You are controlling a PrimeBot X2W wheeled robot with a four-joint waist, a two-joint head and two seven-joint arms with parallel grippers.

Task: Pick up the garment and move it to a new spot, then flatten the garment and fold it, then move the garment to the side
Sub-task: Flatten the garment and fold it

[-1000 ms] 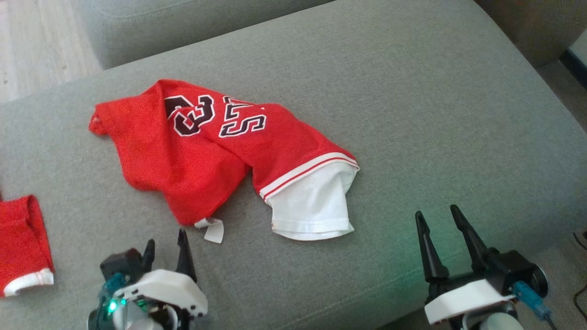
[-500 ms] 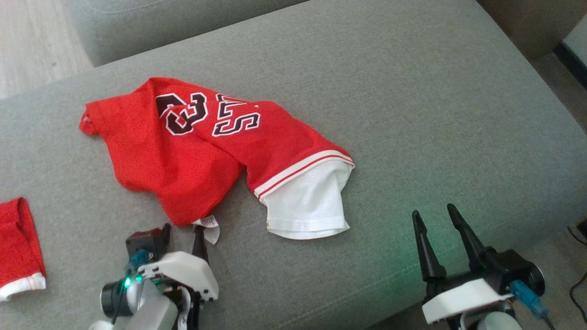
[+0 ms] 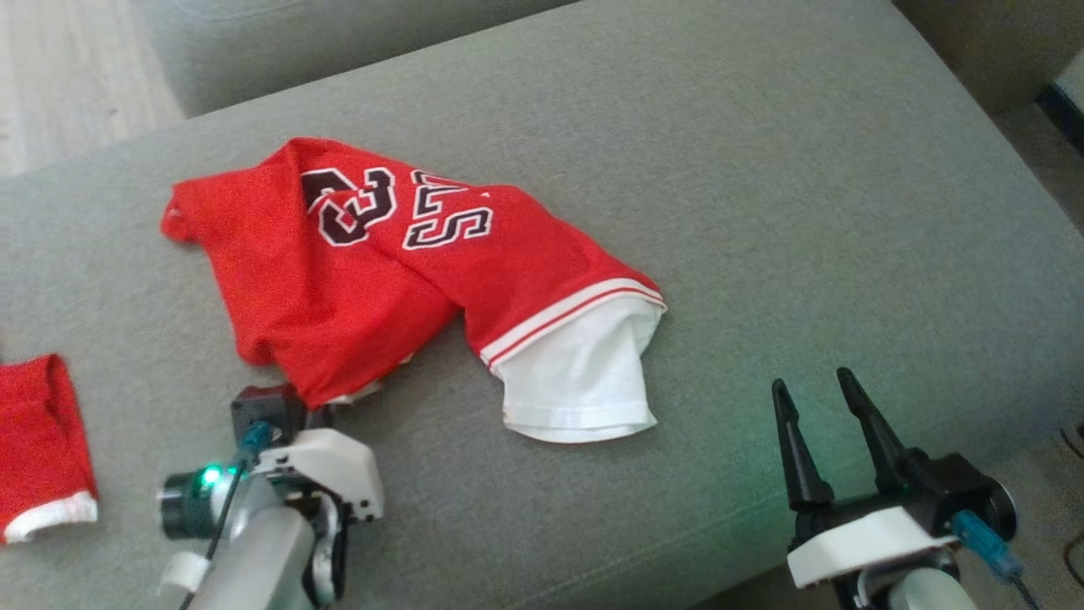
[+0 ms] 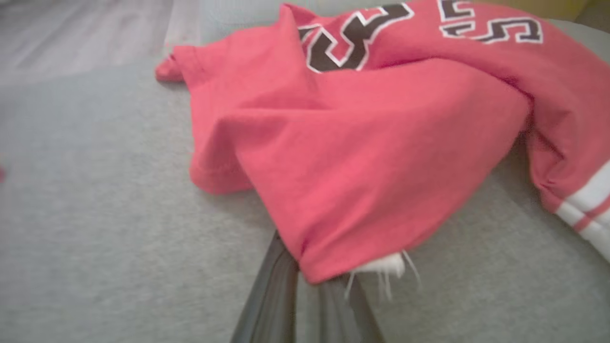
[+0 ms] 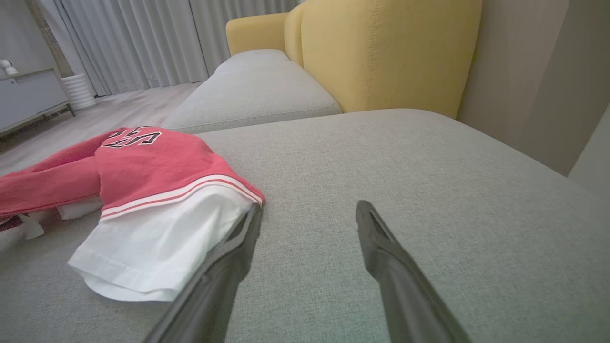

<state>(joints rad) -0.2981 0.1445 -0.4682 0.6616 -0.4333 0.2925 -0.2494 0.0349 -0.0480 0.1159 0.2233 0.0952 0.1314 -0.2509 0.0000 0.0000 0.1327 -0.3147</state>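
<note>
While gripping just the garment's point(image 3: 373, 280) bottom tip at lower left with left fingers point(image 4: 271, 297), right fingers point(image 3: 794, 449) spread wide, risks losing it through slippage on lifting.

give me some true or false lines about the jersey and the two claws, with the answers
1. The left claw is shut on the near corner of the jersey. True.
2. The right claw holds the white sleeve. False: it is open above the bare grey cushion, apart from the sleeve.
3. The jersey lies flat and neatly folded. False: it is crumpled, with one part draped over another.
4. A second red piece of clothing lies on the cushion at the robot's left. True.
</note>
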